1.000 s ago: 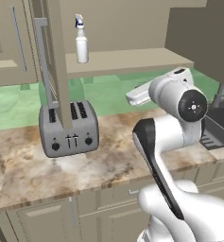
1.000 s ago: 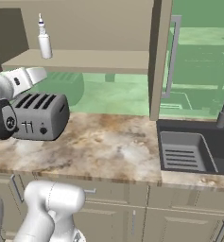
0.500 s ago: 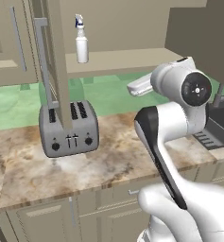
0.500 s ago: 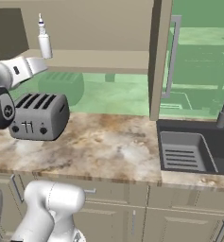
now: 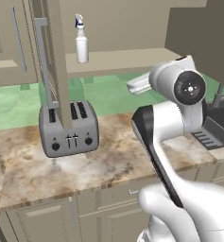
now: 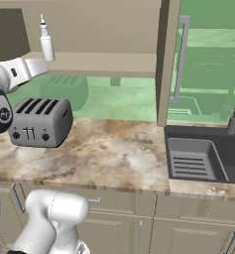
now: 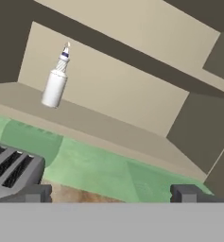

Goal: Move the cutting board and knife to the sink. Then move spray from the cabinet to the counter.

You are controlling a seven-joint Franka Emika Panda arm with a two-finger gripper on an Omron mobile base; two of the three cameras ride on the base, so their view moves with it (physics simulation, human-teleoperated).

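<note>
The step in hand appeared to be the second one, fetching the spray, since the slim white spray bottle with its dark bluish trigger nozzle [image 5: 81, 41] stood upright on the plain beige shelf of the open beige wall cabinet [image 6: 114, 62], well apart from the arm, and neither board nor knife lay on the stretch of counter in view. The two-finger gripper [image 7: 111, 193] was raised above the beige-and-brown marbled stone counter [image 6: 109, 154] and pointed toward the shelf, its dark fingertips [image 7: 35, 193] spread as wide as they go with nothing between them. The grey four-slot toaster [image 5: 70, 133] sat on the counter below and to the side of the bottle. The dark grey sink basin with its ribbed rack [image 6: 201, 158] lay off to the right. The next move probably called for rising and reaching forward to the shelf, keeping clear of the toaster and the open door's long silver bar handle [image 5: 43, 64], then bracketing the bottle's body between the fingers before closing.
</note>
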